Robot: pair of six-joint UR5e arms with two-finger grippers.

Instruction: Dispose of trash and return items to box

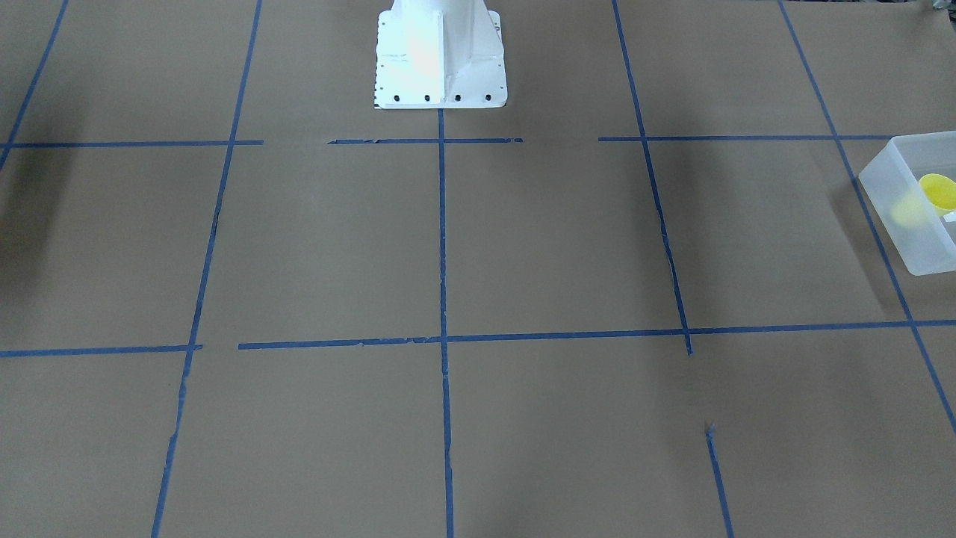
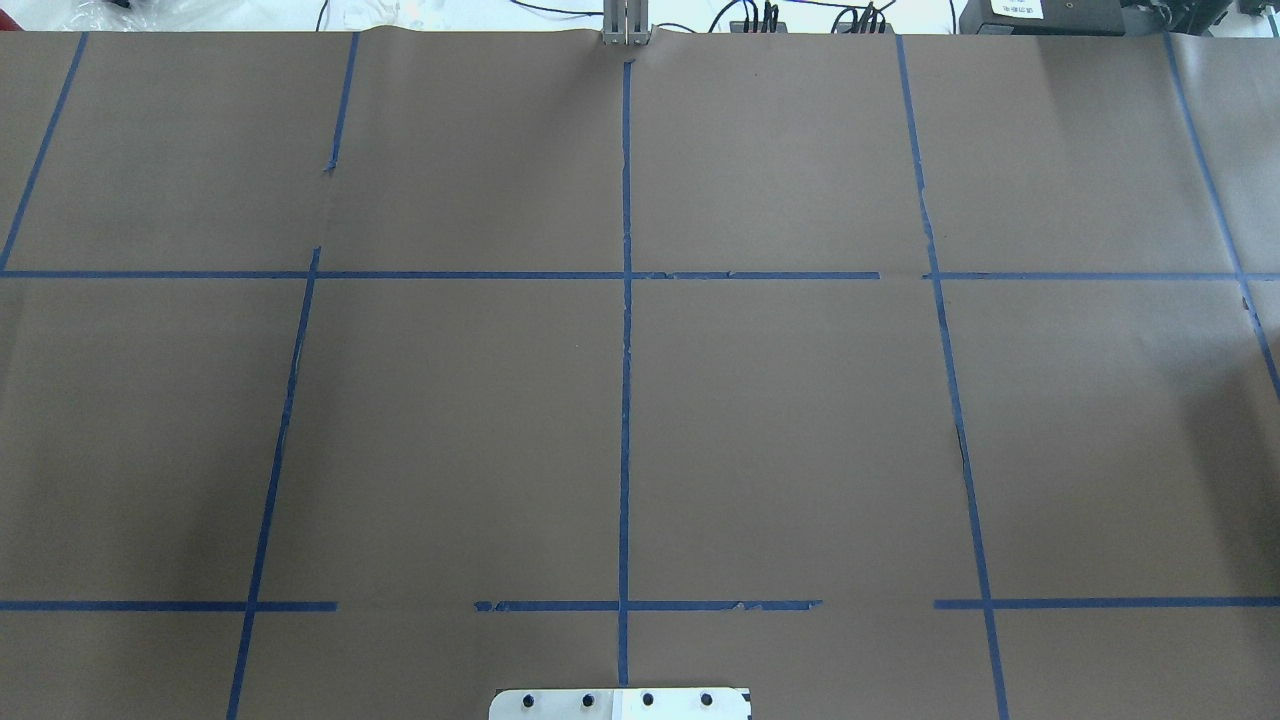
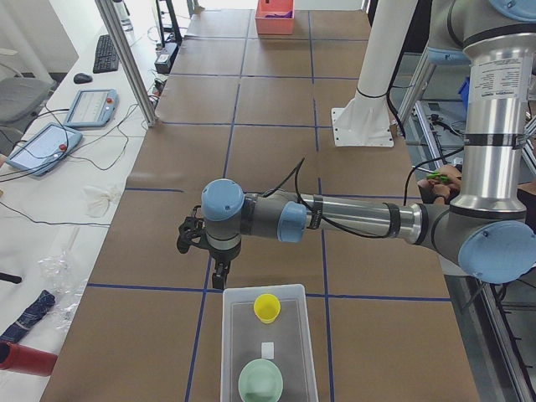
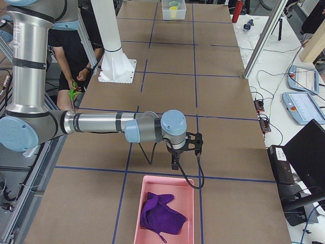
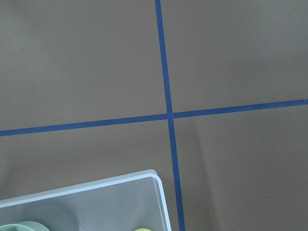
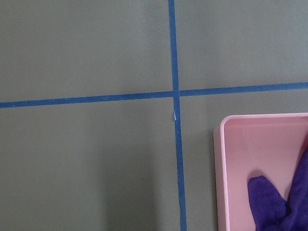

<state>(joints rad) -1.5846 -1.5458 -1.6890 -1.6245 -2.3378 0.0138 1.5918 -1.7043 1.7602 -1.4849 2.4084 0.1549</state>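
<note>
In the left side view the yellow cup stands inside the box, at the box's 12 o'clock end and at about 5 o'clock from the left claw. That claw hangs pointing down over the tabletop just beyond the box's far rim, apart from the cup; whether it is spread or pressed together cannot be told. The cup is smooth bright plastic, round and tapered. The box is frosted translucent white, rectangular, with low straight walls and rounded corners. At the cup's 6 o'clock lie 1 small white piece and then a mint bowl. The right claw hangs at 12 o'clock of a glossy pink bin holding a crumpled purple cloth; its state cannot be told either. Matte brown paper crossed by blue tape covers the tabletop.
</note>
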